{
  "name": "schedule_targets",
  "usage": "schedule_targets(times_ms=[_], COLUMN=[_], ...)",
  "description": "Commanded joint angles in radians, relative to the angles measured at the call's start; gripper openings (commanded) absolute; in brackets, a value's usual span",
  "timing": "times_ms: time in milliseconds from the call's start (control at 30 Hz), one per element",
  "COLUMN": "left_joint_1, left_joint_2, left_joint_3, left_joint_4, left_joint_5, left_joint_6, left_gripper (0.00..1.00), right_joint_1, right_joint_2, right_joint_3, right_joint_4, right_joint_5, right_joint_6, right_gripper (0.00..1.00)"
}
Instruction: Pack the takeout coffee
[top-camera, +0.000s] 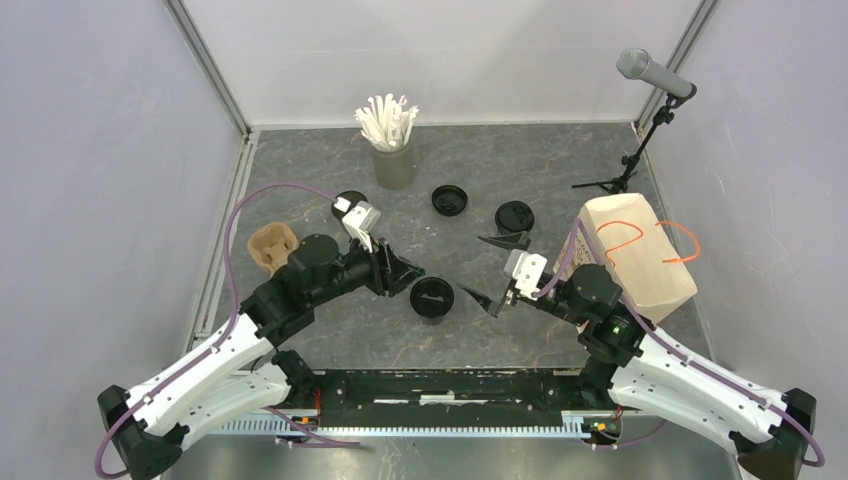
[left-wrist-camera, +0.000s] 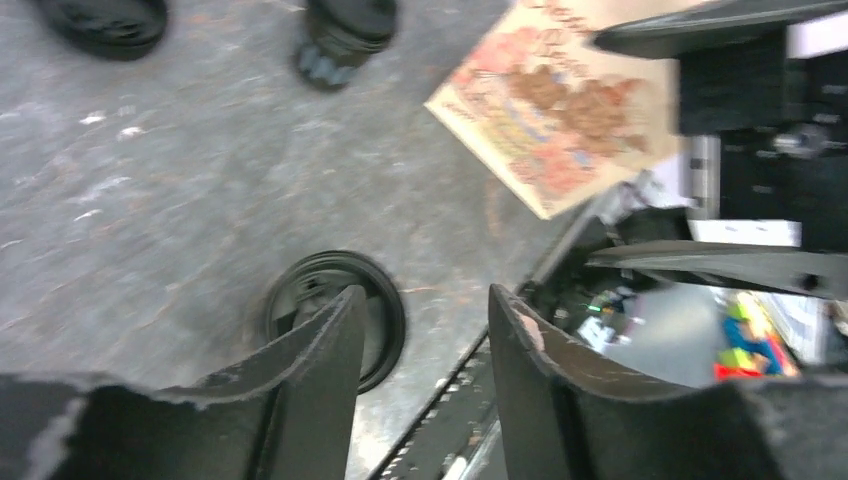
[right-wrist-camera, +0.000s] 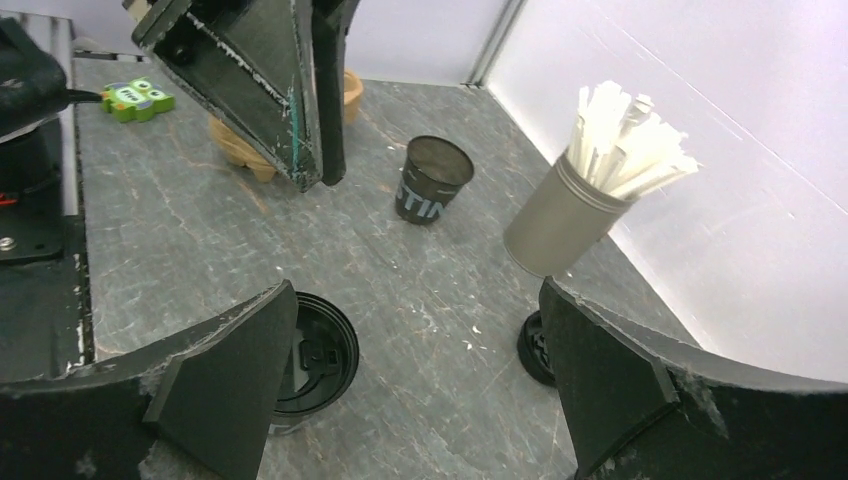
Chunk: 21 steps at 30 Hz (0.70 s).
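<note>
Four black pieces of the takeout coffee set are out on the table (top-camera: 560, 170). Front and centre, one lidded cup (top-camera: 432, 297) stands upright on the bare surface, right between the two arms. A second lidded cup (top-camera: 514, 217) sits further back, near the paper bag (top-camera: 640, 255). Left of that lies a round black piece (top-camera: 449, 200); it could be a loose lid or a short capped cup, I cannot tell which. At the back left stands one open cup (top-camera: 350, 200), uncapped and dark inside.

As for containers, there is one grey cup (top-camera: 394, 165) at the back, stuffed with a bundle of white straws (top-camera: 385, 120). One brown pulp carrier (top-camera: 272, 247) sits on the left, partly behind the left arm, and its visible pockets show only bare pulp. The single bag, with orange handles, is on the right, and what it holds cannot be seen.

The left gripper (top-camera: 410, 272) sits just left of the front cup with its fingers parted and nothing between them. The right gripper (top-camera: 492, 270) sits just right of the same cup, spread wide and grasping nothing.

One microphone (top-camera: 655, 72) stands on its stand at the back right.
</note>
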<state>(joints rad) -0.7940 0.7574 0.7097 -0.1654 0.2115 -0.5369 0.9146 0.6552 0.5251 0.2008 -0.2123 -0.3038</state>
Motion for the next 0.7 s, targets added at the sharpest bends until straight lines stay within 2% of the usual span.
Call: schedule_targets(times_ms=[0,167,333,467,667], left_joint_1=[-0.001,-0.001,-0.001,-0.001,-0.001], left_joint_2=[0.034,0.117,0.228,0.324,0.395], left_joint_3=[0.104,0.166,0.186,0.183,0.183], left_joint_4=[-0.254,-0.350,-0.353,-0.352,-0.320], left_joint_5=[-0.266,-0.260,-0.218,-0.216,-0.166], left_joint_6=[0.124,0.192,0.207,0.212,0.204], left_gripper=[0.60,0.59,0.54,0.45,0.43], right_joint_1=[0.005,0.004,0.005,0.006,0.003], right_joint_2=[-0.031,-0.008,0.006,-0.009,-0.050], right_joint_3=[-0.002,0.020,0.044,0.052,0.050], right_joint_4=[-0.003,-0.059,-0.103,-0.138,-0.166], right_joint_5=[0.111,0.103,0.114,0.126,0.132], right_joint_6=[0.041,0.105,0.166,0.186,0.180], right_gripper=[0.98,0.96,0.95,0.95,0.95])
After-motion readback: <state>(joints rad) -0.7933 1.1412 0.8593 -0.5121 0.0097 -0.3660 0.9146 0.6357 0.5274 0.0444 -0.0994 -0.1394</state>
